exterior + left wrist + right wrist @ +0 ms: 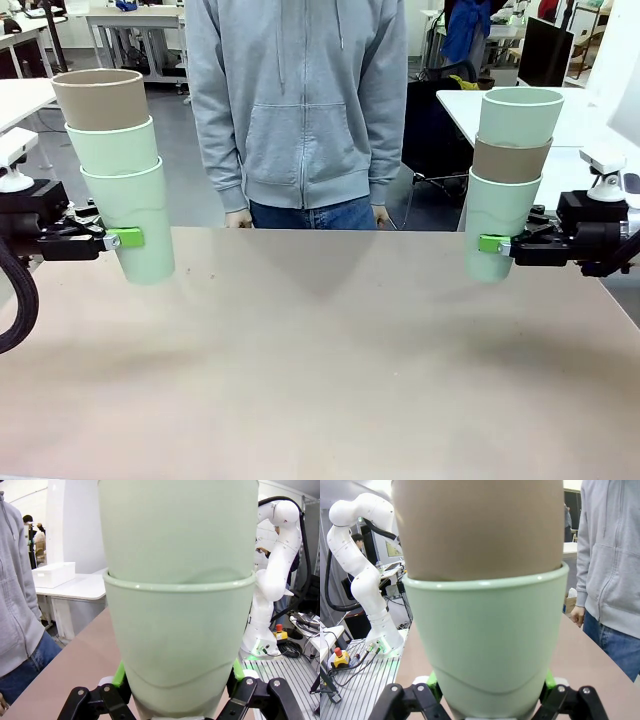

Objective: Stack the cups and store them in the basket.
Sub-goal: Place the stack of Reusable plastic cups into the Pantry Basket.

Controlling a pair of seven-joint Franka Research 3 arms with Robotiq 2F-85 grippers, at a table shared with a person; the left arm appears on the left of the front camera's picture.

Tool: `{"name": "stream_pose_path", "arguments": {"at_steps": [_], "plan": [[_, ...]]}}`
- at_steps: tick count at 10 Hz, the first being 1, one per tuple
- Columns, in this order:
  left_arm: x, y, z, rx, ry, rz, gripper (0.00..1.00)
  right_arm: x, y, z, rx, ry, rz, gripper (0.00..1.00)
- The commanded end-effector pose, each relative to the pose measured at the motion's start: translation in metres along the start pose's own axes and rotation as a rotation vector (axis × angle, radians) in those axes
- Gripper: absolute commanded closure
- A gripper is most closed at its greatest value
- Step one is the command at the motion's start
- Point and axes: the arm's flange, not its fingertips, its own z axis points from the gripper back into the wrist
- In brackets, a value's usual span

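Gripping with the left tool (pixel 125 238) the bottom mint cup (pixel 135 225) of the left stack (pixel 115 170), three cups high; green pads (pixel 127 237) closed against the lower wall. From the left wrist view, the same hold by the left tool (pixel 177 672), with a finger (pixel 119 674) on either side of the cup's narrow end (pixel 175 680). Nested in that cup, a second mint cup (pixel 112 147); nested in that, a tan top cup (pixel 100 98), mouth up. Tilted a little at the top toward the picture's left edge; held up over the left side of the worktop (pixel 320 350).

Gripping likewise with the right tool (pixel 493 243) the lowest mint cup (pixel 497 225) of the right stack (pixel 505 180), jaws drawn in on the lower wall; from the right wrist view, the right tool (pixel 487 680) with green pads (pixel 432 682) hugging the cup's base (pixel 490 645). Nested above it, a tan middle cup (pixel 511 160), then a mint top cup (pixel 520 115); nearly upright, held up over the worktop's right side.

Well apart, the two stacks; between them, at the far edge of the worktop, a person in a grey hoodie (pixel 300 100), with one hand (pixel 238 218) and the other hand (pixel 381 217) low beside that edge. Farther off in the left wrist view, on another table (pixel 85 587), a white bin (pixel 54 574); whether the task's basket or not, cannot tell.
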Motion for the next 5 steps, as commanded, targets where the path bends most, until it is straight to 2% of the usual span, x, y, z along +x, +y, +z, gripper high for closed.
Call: {"name": "stream_pose_path", "arguments": {"at_steps": [1,5], "plan": [[0.0039,-0.0015,0.0015,-0.003,-0.012,-0.008,0.14,0.0032,0.0004,0.0004,-0.004,-0.004,0.007,0.15],[0.0039,-0.0015,0.0015,-0.003,-0.012,-0.008,0.14,0.0032,0.0004,0.0004,-0.004,-0.004,0.007,0.15]]}}
